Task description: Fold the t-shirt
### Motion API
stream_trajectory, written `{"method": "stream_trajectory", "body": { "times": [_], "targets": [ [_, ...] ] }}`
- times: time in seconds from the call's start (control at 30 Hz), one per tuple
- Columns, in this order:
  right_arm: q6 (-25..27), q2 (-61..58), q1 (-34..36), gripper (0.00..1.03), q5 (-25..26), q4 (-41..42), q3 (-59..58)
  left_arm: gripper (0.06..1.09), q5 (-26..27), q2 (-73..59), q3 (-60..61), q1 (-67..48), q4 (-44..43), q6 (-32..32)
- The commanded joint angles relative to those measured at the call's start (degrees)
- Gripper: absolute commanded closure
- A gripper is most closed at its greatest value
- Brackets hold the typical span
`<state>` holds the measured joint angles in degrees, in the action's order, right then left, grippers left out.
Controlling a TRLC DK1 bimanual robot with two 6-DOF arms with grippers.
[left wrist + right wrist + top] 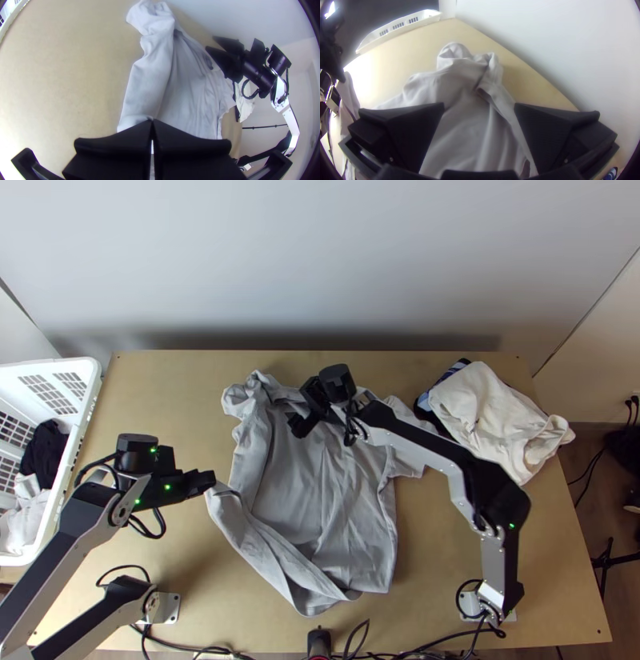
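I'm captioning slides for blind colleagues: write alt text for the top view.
A grey t-shirt lies rumpled on a wooden table; the left arm grips its edge, jaws shut; the right arm hangs over it, jaws open.

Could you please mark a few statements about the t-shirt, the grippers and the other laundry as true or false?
1. The left gripper is clamped on part of the grey t-shirt. True.
2. The right gripper is shut. False: its fingers stand wide apart, over the shirt.
3. The t-shirt is folded into a neat square. False: it lies loosely spread and rumpled, with one far part bunched.
4. In the top view, a cream cloth lies to the right of the t-shirt. True.
5. In the top view, the white basket is at the right. False: it is at the left.
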<state>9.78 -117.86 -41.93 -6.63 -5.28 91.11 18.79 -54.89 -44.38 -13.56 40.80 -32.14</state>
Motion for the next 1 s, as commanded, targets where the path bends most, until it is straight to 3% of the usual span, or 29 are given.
{"method": "stream_trajectory", "body": {
  "times": [0.0,0.2,0.33,0.87,0.9,0.97],
  "targets": [
    [1.47,-7.82,-0.69,0.05,0.13,2.29,6.54,1.05,-0.15,-0.57,2.54,-0.59,-2.48,-0.73],
    [2.52,-14.24,-0.61,0.05,0.04,3.17,14.09,1.05,-0.07,-0.74,3.16,-1.55,-3.62,-1.70],
    [2.61,-17.40,-0.61,0.05,-0.05,9.59,15.85,1.05,-0.15,-0.74,2.90,-2.70,-3.62,-2.31],
    [0.68,-24.78,0.98,0.07,-1.10,8.88,21.48,1.05,0.02,-0.83,2.37,-2.96,-3.27,-2.40],
    [0.33,-24.87,1.06,0.09,-1.10,8.79,21.83,1.05,0.02,-0.83,2.37,-2.96,-3.27,-2.40],
    [-1.43,-24.96,1.24,0.32,-1.10,8.79,22.27,1.05,0.11,-0.92,2.19,-3.05,-3.27,-2.40]
  ]
}}
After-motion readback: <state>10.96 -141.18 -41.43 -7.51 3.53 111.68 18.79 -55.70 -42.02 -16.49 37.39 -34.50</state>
